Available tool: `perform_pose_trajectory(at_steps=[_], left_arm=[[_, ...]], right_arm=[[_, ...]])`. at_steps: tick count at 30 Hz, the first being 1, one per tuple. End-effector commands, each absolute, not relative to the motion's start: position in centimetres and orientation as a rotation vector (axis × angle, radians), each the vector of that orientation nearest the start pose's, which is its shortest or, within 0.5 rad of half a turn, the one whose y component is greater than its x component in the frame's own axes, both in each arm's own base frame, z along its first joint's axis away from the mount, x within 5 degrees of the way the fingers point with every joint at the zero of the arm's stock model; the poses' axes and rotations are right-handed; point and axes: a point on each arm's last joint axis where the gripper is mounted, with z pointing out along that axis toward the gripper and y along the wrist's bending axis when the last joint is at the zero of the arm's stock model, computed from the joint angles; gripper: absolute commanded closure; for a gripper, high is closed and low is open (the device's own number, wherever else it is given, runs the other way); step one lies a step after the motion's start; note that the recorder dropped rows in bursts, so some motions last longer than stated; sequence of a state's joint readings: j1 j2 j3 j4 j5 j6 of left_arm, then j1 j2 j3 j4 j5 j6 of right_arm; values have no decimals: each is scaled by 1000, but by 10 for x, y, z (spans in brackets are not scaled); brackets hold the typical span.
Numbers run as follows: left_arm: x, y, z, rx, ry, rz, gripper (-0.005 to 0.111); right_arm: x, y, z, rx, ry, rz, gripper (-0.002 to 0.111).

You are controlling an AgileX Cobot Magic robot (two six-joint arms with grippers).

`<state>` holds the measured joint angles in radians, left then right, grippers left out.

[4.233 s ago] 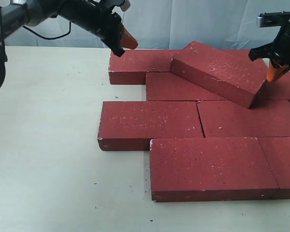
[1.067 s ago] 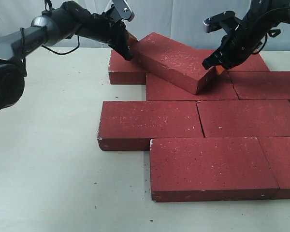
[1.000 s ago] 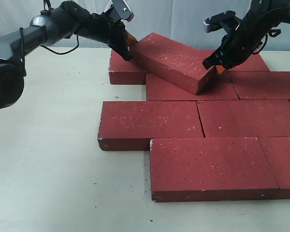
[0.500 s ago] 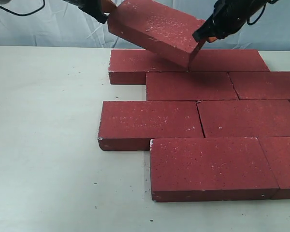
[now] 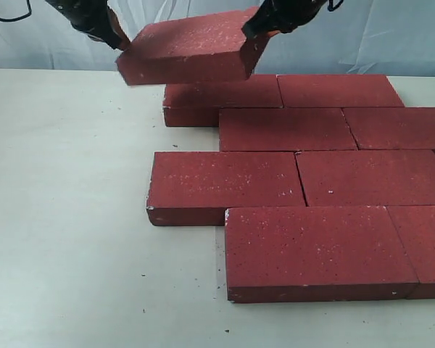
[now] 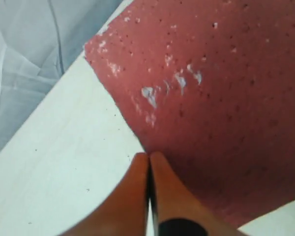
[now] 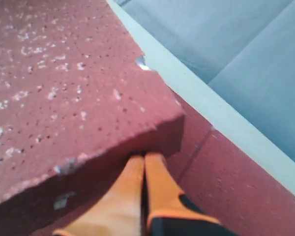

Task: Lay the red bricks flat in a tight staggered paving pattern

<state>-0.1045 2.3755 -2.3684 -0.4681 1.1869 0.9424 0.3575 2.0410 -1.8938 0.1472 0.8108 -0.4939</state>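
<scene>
One red brick (image 5: 188,45) hangs in the air above the table's back left, nearly level, pinched end to end between my two arms. My left gripper (image 5: 119,40) is shut, its orange tips pressed on the brick's left end (image 6: 221,98); the tips (image 6: 148,156) meet at the brick's edge. My right gripper (image 5: 250,30) is shut too, tips (image 7: 144,158) pushed against the right end of that brick (image 7: 54,83). Below lie several red bricks (image 5: 286,129) flat in staggered rows, joints tight.
The pale table (image 5: 72,217) stretches bare to the left and front of the paved patch. A grey-blue cloth backdrop (image 5: 391,36) hangs behind. The front-row brick (image 5: 315,250) lies near the front edge; the right-hand bricks run out of frame.
The brick that leaned on the back rows has been squeezed between both shut grippers, lifted off the paving and carried up and to the left, levelling out.
</scene>
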Motion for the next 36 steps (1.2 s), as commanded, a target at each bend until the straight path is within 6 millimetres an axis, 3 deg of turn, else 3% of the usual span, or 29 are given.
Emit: perform_pose_trajectory(at_steps=[1, 7, 10, 12, 16, 19, 22, 27, 36], left_arm=[[493, -107, 294, 1123, 2213, -413, 107], [473, -93, 304, 1075, 2332, -312, 107], [466, -73, 302, 988, 2418, -270, 107], [465, -52, 297, 834, 2479, -276, 107], [464, -6, 263, 474, 2641, -317, 107], [466, 9, 229, 381, 2694, -323, 107], [476, 9, 204, 320, 2689, -324, 107], [489, -17, 180, 342, 2625, -393, 107], [496, -49, 165, 391, 2561, -449, 107]], right_arm=[[438, 197, 290, -924, 2216, 203, 109], [442, 199, 278, -936, 2226, 188, 109], [444, 192, 276, -987, 2236, 88, 109], [448, 182, 275, -947, 2265, 14, 109], [457, 167, 263, -861, 2333, 4, 109], [461, 163, 244, -853, 2400, -2, 109], [469, 163, 224, -809, 2498, 0, 109], [484, 170, 208, -781, 2568, 26, 109], [494, 181, 197, -743, 2579, 137, 109]])
